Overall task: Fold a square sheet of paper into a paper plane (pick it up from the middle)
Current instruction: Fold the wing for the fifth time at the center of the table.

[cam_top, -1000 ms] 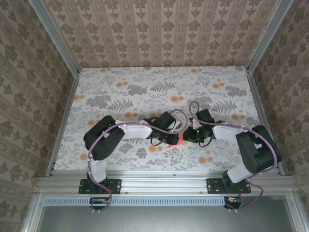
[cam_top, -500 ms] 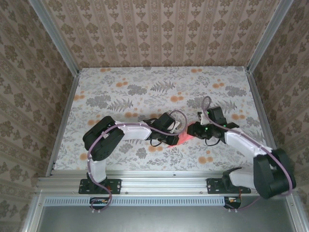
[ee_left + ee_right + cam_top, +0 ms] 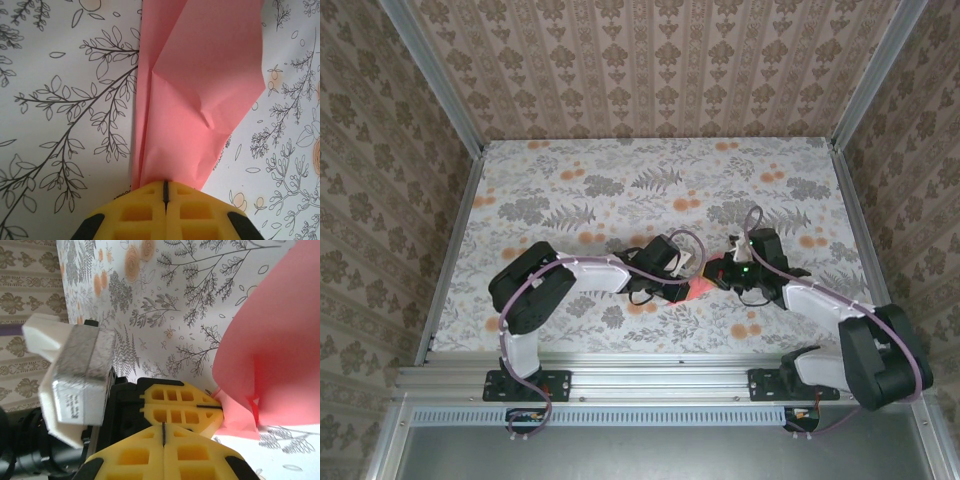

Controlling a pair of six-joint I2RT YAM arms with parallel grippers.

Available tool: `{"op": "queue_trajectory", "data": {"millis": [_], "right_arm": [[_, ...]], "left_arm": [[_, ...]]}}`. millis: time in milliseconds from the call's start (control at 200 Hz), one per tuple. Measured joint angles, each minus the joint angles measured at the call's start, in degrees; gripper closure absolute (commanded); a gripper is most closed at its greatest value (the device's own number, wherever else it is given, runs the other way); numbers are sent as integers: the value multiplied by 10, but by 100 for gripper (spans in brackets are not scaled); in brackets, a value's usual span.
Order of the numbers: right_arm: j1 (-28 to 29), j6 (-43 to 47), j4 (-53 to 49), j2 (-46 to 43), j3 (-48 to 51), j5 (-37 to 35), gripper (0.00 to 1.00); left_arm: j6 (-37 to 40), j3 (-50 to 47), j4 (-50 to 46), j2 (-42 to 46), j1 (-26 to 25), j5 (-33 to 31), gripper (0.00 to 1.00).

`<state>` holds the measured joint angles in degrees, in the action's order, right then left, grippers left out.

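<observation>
The salmon-pink sheet of paper (image 3: 200, 75) is folded lengthwise into layers with slanted creases, like a rough paper plane. It lies on the floral table near the middle front (image 3: 701, 289). My left gripper (image 3: 165, 183) is shut on its near end, and the paper runs away from the jaws. In the top view my left gripper (image 3: 686, 285) reaches in from the left. My right gripper (image 3: 721, 275) comes from the right, close to the paper. In the right wrist view my right gripper (image 3: 164, 426) is shut with nothing between its jaws, just in front of the left fingers (image 3: 180, 406) that pinch the paper (image 3: 280, 340).
The floral tablecloth (image 3: 620, 190) spreads far and to both sides of the grippers. Patterned walls and aluminium rails (image 3: 450, 250) enclose the table. The left wrist's white camera block (image 3: 75, 370) sits close to my right gripper.
The right arm has stretched out, its elbow swinging down to the right. Its gripper drew back a little to the right, then came back near the paper. The left gripper keeps its hold.
</observation>
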<state>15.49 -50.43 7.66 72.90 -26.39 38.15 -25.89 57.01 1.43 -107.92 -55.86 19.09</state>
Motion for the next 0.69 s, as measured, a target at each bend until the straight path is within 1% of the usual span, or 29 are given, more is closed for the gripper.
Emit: {"op": "queue_trajectory", "data": {"millis": [125,285,400,695], "right_arm": [[17,-21,45,36,0,-5,96],[22,-27,75,88,0,-24,96],[22,-23,70,111,0,-48,96],[22,8,21,111,0,-111,96]], "left_arm": [[0,-4,8,1,0,0,95],[0,-8,15,2,0,1,95],[0,-8,15,2,0,2,95],[0,-11,19,4,0,2,95]]}}
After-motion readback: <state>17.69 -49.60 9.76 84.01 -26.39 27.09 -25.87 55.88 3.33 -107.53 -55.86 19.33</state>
